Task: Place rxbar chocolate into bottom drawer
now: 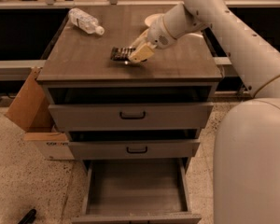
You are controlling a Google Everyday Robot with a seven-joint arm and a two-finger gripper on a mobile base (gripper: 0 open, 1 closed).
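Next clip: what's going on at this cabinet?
The robot's arm reaches over the cabinet top, with its gripper at the right end of the rxbar chocolate, which is lifted just off the wood. The bar is gripped. The bottom drawer is pulled open below, and the bar is not yet in it. A clear plastic bottle lies on its side at the back left of the top.

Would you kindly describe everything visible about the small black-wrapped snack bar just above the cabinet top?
The small flat black-wrapped snack bar with pale stripe-like print is held just above the grey wood-grain cabinet top, near its middle. The robot's tool sits at the bar's right-hand end in the view; it grips the bar.
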